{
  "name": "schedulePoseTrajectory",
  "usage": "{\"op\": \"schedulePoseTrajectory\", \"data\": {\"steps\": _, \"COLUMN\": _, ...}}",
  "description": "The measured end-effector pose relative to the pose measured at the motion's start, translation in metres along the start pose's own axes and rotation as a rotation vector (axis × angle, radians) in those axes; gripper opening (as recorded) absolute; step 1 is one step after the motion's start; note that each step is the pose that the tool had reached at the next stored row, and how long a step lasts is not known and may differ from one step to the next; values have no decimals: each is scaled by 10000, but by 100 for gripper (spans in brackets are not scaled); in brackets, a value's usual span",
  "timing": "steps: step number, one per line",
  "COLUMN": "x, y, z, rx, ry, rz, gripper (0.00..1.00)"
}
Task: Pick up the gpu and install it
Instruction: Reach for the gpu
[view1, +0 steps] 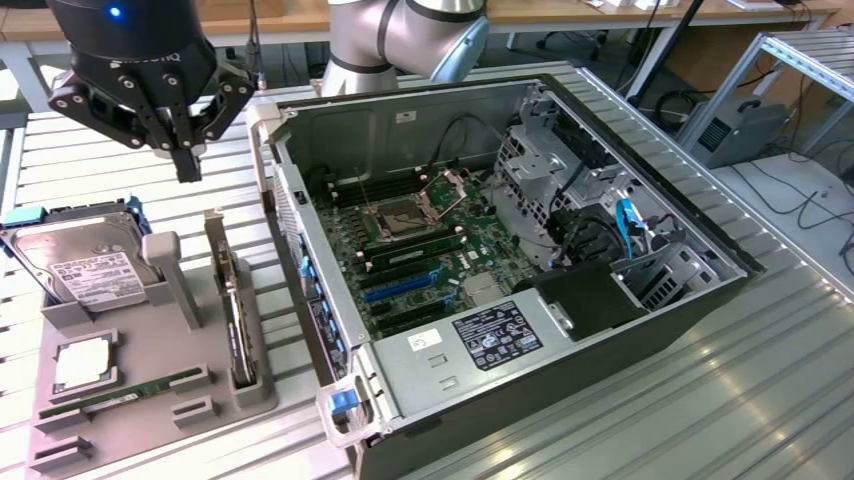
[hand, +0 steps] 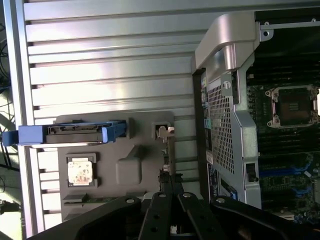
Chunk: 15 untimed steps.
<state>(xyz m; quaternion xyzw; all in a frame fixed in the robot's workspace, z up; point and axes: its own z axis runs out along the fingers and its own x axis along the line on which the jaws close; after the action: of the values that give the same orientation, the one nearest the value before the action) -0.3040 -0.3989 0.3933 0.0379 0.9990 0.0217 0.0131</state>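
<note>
**Hand.** The hand (view1: 187, 168) (hand: 167, 182) hovers above the surface (view1: 721, 400) with its fingers pressed together. It holds nothing and touches nothing.

**Holder tray.** A gray holder tray (view1: 134, 410) rests on the surface below the hand. Contents:
- The gpu (view1: 238, 325) stands on its long edge in a narrow slot along the side of the tray next to the case. Its silver end bracket is at the end closest to the hand. Of the tray's contents it is nearest to the fingertips, lower than them and clear of them. In the wrist view the card appears edge-on, in line with the fingertips.
- A hard drive (view1: 87, 265) with a white label leans in a cradle on the far side of the gpu from the case, below the hand.
- A processor chip (view1: 83, 365) lies flat in a square pocket, farther from the hand than the hard drive.
- A RAM stick (view1: 120, 395) lies in a long groove just beyond the chip, well apart from the hand.

**Computer case.** The computer case (view1: 601, 400) lies open on the surface beside the hand, on the exterior view's right. Contents:
- The motherboard (view1: 441, 260) covers the floor of the case.
- A processor socket (view1: 400, 215) is on the board.
- Blue expansion slots (view1: 400, 288) sit farther from the hand than the socket.
</note>
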Motion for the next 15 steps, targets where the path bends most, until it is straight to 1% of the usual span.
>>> {"op": "schedulePoseTrajectory", "data": {"steps": 15, "x": 52, "y": -4, "z": -2, "rx": 0, "ry": 0, "rz": 0, "gripper": 11}}
